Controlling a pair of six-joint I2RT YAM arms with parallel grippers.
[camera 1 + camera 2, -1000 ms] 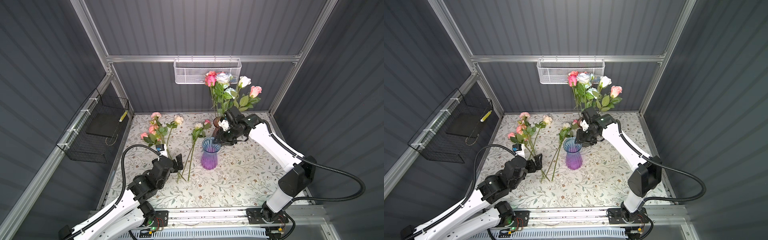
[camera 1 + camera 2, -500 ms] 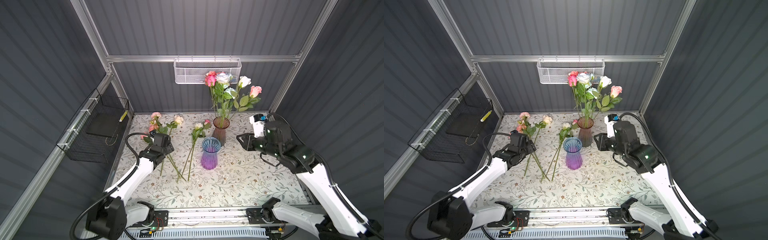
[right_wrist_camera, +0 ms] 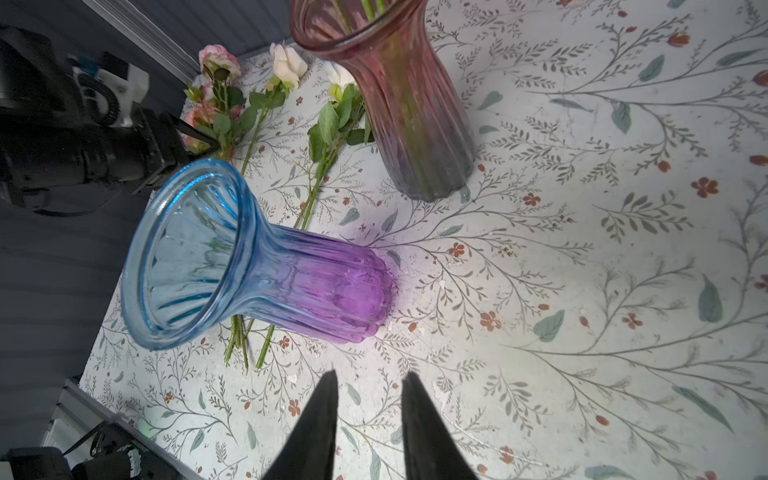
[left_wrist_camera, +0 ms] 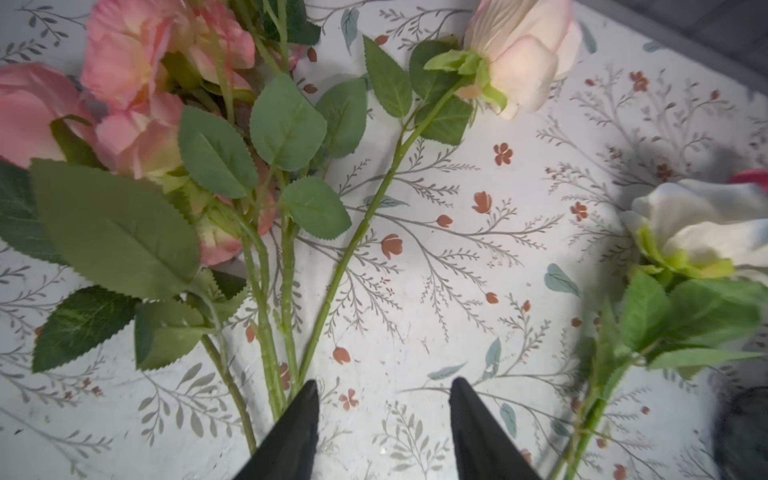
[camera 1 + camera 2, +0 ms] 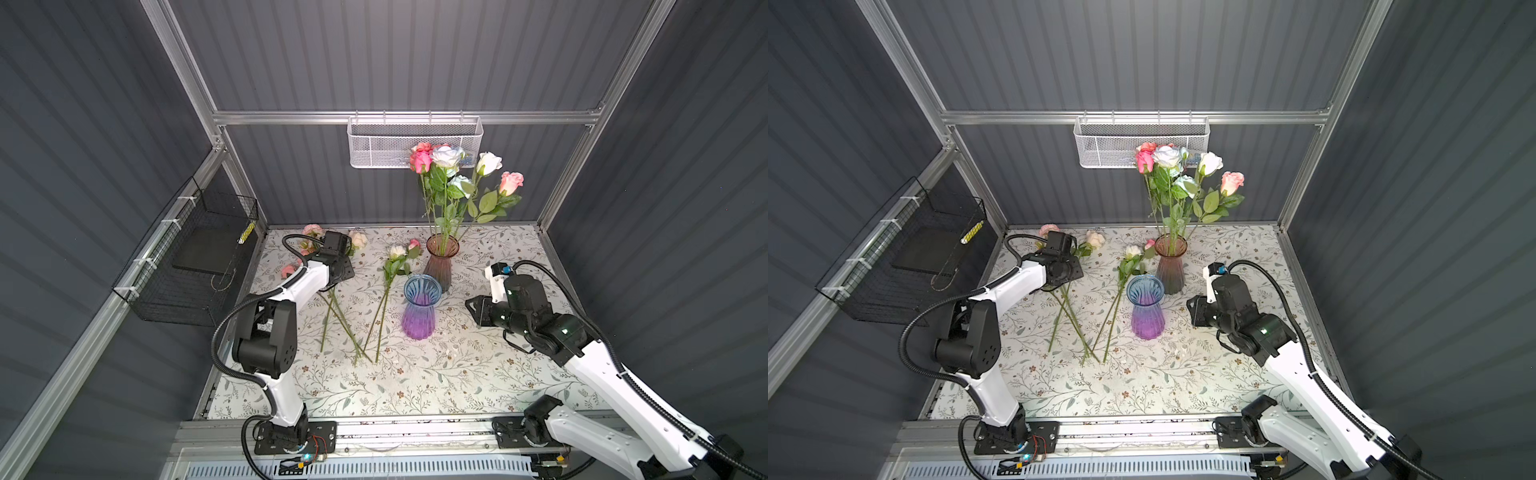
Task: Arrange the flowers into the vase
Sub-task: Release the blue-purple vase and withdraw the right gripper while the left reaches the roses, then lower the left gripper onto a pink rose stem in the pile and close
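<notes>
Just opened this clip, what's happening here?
Two robot arms are putting artificial flowers into vases. Several flowers stand in the brownish vase; the blue-purple vase beside it is empty. The left gripper hovers low over the loose flowers lying on the table, its fingers apart beside their stems, gripping nothing. The right gripper hangs near the blue-purple vase, open and empty.
</notes>
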